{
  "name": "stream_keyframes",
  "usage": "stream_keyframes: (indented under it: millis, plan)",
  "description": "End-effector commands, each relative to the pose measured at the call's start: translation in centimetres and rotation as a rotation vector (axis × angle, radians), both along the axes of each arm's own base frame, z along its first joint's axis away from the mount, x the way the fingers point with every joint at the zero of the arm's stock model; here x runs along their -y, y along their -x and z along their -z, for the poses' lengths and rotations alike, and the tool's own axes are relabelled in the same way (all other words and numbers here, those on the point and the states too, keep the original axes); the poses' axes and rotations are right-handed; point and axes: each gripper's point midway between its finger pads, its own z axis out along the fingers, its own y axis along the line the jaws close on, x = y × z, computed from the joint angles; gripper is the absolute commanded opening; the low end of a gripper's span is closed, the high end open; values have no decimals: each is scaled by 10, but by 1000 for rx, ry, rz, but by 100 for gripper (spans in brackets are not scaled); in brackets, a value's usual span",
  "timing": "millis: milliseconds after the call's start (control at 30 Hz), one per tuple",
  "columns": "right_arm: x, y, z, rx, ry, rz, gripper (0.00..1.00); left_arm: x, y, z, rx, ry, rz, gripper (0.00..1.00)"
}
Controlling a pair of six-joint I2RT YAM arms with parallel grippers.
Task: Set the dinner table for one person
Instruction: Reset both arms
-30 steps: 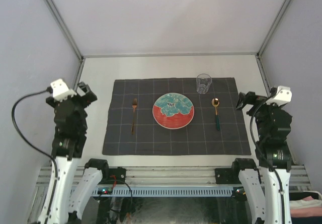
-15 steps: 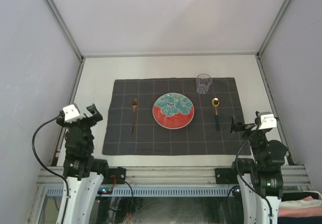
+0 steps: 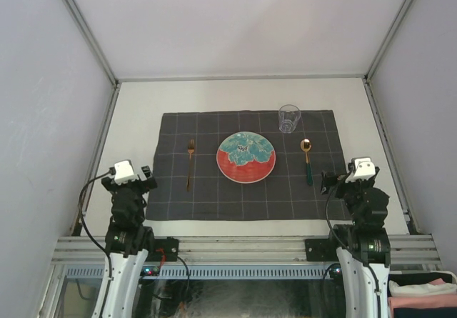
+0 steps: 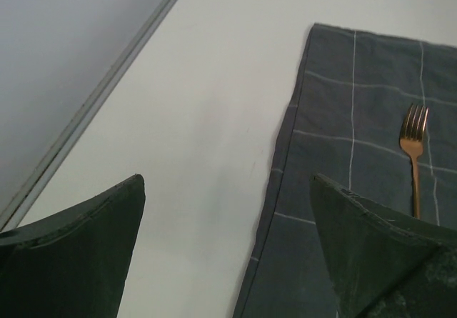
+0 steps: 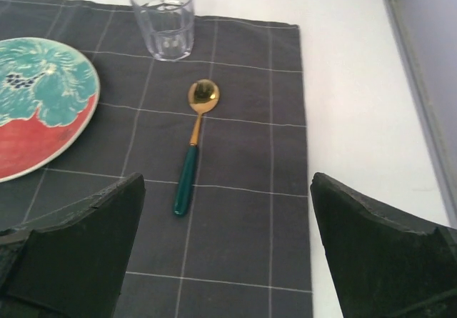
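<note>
On the off-white dinner table lies a dark grey checked cloth. A red and teal plate sits at its middle, with a gold fork to the left, a gold spoon with a green handle to the right and a clear glass behind the spoon. My left gripper hangs open by the cloth's near left corner, nothing between its fingers. My right gripper is open over the cloth's near right part, near the spoon, and holds nothing.
Grey metal rails edge the table at left, right and back, with pale walls beyond. The aluminium base frame carrying both arms runs along the near edge. Bare tabletop lies left of the cloth.
Both arms have drawn back toward their bases and lowered, from raised beside the cloth's sides to near its front corners. The jaws stayed open; plate, fork, spoon and glass did not move.
</note>
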Motion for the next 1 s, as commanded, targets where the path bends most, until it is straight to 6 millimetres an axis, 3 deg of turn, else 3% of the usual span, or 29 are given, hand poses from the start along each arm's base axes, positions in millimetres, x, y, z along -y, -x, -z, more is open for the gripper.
stream_keyframes:
  millis: [0, 100, 267, 367, 533, 733, 967]
  plan:
    - [-21, -8, -21, 97, -67, -99, 100, 9, -3, -12, 111, -4, 56, 100]
    - [-14, -23, -14, 88, -84, -54, 100, 3, -4, -4, 105, -1, 20, 100]
    - [-21, -36, 32, 7, -81, -107, 100, -1, -5, 0, 113, -8, -6, 100]
    - [-24, -38, 44, 3, -93, -123, 100, -3, -7, 5, 118, -10, -17, 100]
    - [-6, -38, 58, 37, -111, -6, 100, -6, -9, 13, 107, -4, -42, 100]
    - [-3, -42, 76, 68, -112, 13, 100, -5, -12, 17, 110, -9, -33, 100]
    - [15, -42, 77, 75, -146, 136, 100, 1, -17, 26, 97, -20, 6, 100]
